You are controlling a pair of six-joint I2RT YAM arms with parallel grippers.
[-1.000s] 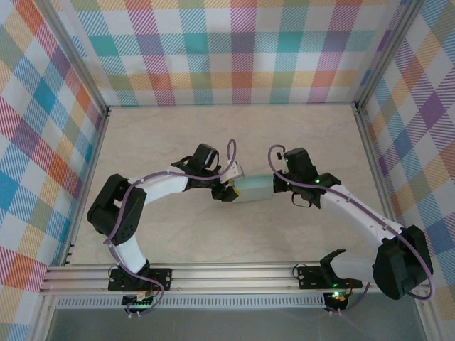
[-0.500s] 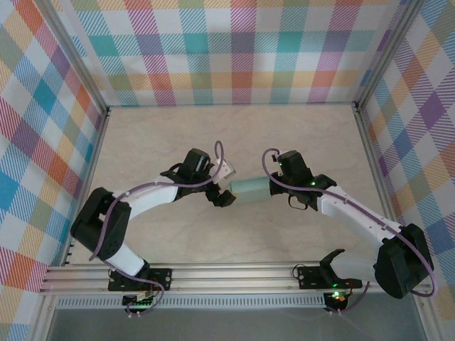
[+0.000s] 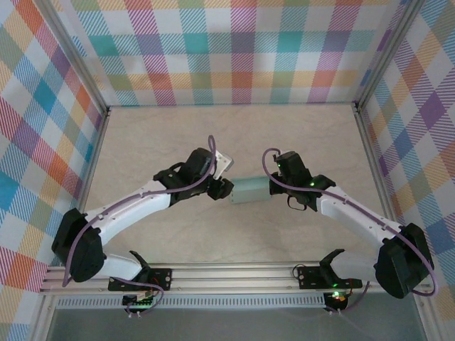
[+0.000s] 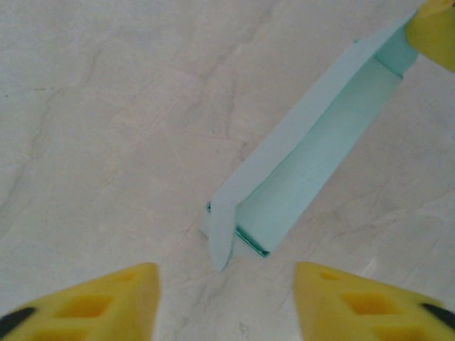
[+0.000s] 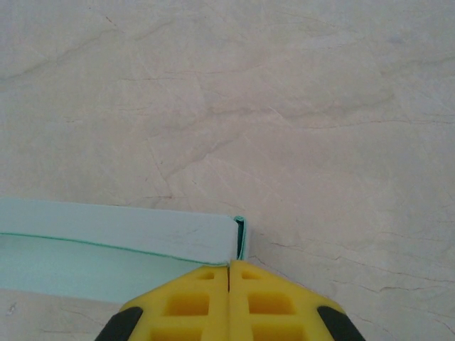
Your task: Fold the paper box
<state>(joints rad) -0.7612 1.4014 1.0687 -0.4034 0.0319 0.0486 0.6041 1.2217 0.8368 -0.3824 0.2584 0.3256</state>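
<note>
The left arm (image 3: 134,209) and the right arm (image 3: 355,217) share one build: smooth white tubular links joined by chunky black joint housings. A thin purple cable (image 3: 264,165) runs along each arm, looping free near the wrist. A small green light (image 3: 311,183) glows on the right arm's black wrist block. Black claw-shaped brackets (image 3: 323,272) sit at the bases. The left gripper (image 4: 227,298) and the right gripper (image 5: 229,268) carry bright yellow wedge-shaped fingers (image 4: 92,302) — moulded with square recessed pockets, black patches at their outer corners.
</note>
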